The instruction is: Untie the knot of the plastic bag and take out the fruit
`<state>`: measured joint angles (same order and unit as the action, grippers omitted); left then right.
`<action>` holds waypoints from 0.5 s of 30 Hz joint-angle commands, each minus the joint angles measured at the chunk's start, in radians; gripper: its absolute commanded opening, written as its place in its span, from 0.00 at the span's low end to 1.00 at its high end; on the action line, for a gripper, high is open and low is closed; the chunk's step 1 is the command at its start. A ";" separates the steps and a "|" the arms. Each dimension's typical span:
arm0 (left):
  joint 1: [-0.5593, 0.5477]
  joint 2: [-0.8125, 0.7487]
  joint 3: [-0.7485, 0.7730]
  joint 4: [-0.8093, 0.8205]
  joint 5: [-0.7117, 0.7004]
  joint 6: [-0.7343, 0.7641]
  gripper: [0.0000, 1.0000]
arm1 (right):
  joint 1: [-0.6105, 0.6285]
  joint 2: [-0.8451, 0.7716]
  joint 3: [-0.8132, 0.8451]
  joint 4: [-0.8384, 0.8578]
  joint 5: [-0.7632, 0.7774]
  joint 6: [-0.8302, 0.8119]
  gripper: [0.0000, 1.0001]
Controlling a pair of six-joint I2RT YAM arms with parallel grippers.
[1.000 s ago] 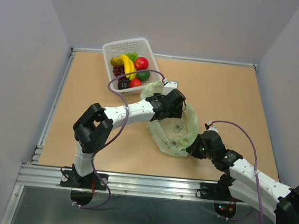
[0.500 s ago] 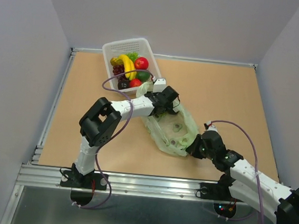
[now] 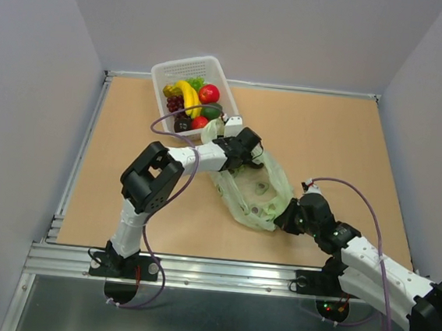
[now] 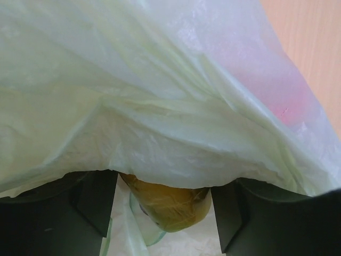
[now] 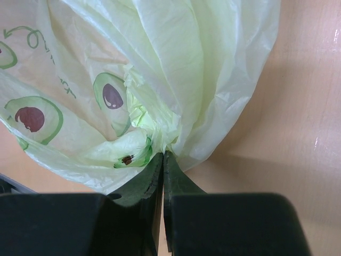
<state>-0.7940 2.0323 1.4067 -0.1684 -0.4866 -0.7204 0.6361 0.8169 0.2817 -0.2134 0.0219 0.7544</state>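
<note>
We are looking down at the plastic bag (image 3: 261, 197). It is lying crumpled in the middle of the frame on the brown table (image 3: 348, 146). The left gripper (image 3: 244, 152) is reaching into the bag's upper left end, just below the white basket (image 3: 219, 67). In its wrist view the bag is hanging over the top of the frame. A yellow-orange fruit (image 4: 166, 208) is sitting between the two fingers (image 4: 90, 205). We think they are squeezing it, but plastic is hiding part of it. The right gripper (image 5: 163, 157) is at the bag's lower right edge, pinching tight on a bunched bit of the bag.
</note>
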 commanded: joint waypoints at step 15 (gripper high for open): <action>-0.122 -0.348 -0.167 -0.125 0.196 0.243 0.27 | 0.002 -0.019 0.043 -0.003 0.099 0.008 0.07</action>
<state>-0.8635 1.7969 1.2549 -0.2565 -0.3702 -0.6044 0.6361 0.7925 0.2817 -0.2207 0.0654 0.7601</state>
